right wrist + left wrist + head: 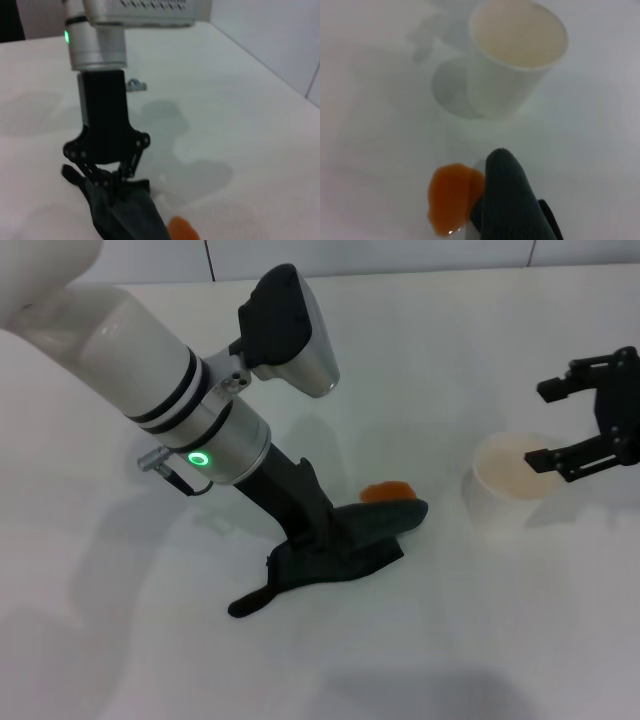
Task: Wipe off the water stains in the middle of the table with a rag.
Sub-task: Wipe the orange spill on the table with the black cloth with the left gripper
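Observation:
The dark green-black rag (340,545) lies on the white table (450,640), its thin tail pointing toward the table's front. My left gripper (318,540) is shut on the rag and presses it down. The rag's far end touches the edge of the orange-brown water stain (386,491). The left wrist view shows the stain (451,197) beside the rag's tip (512,200). The right wrist view shows my left gripper (110,180) pinching the rag (125,212), with the stain (182,231) at the rag's edge. My right gripper (585,430) is open and empty, above the cup's far side.
A white paper cup (512,480) stands upright right of the stain, close under my right gripper; it also shows in the left wrist view (512,55). A grey seam runs along the table's far edge (400,270).

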Controlling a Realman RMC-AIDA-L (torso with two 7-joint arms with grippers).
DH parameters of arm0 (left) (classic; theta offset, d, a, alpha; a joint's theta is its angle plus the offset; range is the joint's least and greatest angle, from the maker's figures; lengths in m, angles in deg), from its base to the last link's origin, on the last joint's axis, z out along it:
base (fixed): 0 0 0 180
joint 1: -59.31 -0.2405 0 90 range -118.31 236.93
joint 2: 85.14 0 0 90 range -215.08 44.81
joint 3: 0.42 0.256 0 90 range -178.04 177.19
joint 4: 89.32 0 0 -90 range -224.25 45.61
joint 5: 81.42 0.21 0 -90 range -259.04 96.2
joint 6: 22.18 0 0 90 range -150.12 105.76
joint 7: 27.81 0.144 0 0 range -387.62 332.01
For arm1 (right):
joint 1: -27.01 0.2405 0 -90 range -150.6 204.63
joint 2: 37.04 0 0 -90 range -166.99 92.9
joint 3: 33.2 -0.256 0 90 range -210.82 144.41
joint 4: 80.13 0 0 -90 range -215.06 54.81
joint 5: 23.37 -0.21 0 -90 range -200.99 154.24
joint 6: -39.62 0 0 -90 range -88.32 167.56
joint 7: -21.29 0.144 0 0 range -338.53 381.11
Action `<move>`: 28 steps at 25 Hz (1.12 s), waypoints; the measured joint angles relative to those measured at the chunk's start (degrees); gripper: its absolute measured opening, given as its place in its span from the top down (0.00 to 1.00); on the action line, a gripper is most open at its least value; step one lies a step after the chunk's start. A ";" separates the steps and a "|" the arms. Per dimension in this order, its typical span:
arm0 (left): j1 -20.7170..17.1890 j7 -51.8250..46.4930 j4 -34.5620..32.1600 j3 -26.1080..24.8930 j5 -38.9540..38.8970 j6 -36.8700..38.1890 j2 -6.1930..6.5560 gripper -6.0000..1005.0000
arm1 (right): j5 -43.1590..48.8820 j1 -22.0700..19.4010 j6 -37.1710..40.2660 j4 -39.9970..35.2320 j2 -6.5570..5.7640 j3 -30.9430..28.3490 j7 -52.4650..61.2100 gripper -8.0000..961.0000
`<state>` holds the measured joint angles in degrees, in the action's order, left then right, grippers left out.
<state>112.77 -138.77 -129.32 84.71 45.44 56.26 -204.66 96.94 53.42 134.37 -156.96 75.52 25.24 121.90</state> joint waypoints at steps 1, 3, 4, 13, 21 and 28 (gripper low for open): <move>-0.08 -0.04 -0.02 0.30 0.05 0.00 0.00 0.94 | 0.68 0.04 0.12 0.09 -0.04 -0.47 0.27 0.10; -0.14 -0.12 -0.04 0.60 0.45 -0.68 0.00 0.94 | 1.90 0.13 0.49 0.45 -0.09 -1.95 0.57 0.10; -0.18 -0.28 -0.04 0.60 0.78 -1.41 -0.01 0.94 | 2.22 0.19 0.75 0.79 -0.09 -2.67 0.57 0.10; -0.76 -3.05 -0.28 -3.17 8.91 -10.13 0.21 0.94 | 2.39 -0.04 0.90 1.34 0.05 -3.44 -0.19 0.10; 0.47 -2.14 -0.20 -9.21 8.24 -15.25 0.25 0.94 | 2.39 0.08 0.54 1.72 0.57 -3.17 -1.59 0.10; 0.67 2.01 2.81 -4.62 -0.54 -16.70 -0.15 0.94 | 2.38 0.26 0.52 1.77 1.10 -2.98 -2.12 0.09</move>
<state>113.44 -136.76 -126.50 80.09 44.89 39.56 -204.81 99.32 53.67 134.89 -155.19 76.62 22.26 119.78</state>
